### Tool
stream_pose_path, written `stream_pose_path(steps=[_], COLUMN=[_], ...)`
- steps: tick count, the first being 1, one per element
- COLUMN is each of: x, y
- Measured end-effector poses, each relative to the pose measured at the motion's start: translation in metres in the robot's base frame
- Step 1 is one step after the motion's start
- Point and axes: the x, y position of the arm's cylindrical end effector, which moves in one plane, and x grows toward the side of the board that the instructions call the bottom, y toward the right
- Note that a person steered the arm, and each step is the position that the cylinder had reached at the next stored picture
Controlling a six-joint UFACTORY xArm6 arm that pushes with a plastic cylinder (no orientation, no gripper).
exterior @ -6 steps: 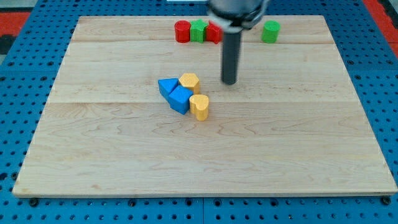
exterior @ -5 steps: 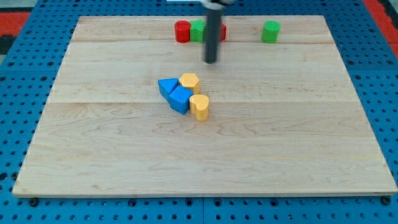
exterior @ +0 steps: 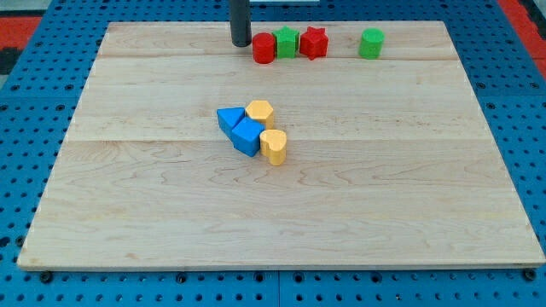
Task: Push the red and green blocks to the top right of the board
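My tip (exterior: 241, 43) stands near the view's top, just left of a row of three blocks. The row holds a red cylinder (exterior: 264, 49), a green block (exterior: 287, 42) and a red star block (exterior: 313, 43), touching side by side. The tip is right beside the red cylinder's left side. A second green block (exterior: 371, 43) stands apart, further to the view's right along the top edge of the wooden board (exterior: 409, 196).
Near the board's middle sits a tight cluster: a blue triangle block (exterior: 229, 118), a blue block (exterior: 247, 136), a yellow hexagon block (exterior: 259, 112) and a yellow heart-shaped block (exterior: 274, 146).
My tip went from the board's middle up and left to the left of the red-green row. The row of three blocks has shifted to the view's right.
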Motion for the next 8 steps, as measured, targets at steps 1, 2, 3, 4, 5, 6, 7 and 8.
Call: stream_pose_path(steps=[1, 2, 3, 4, 5, 6, 7, 8], x=[0.015, 0.014, -0.004, -0.011, 0.003, 0.02, 0.042, 0.065], y=[-0.013, -0.001, 0.046, 0.083, 0.087, 0.064, 0.051, 0.101])
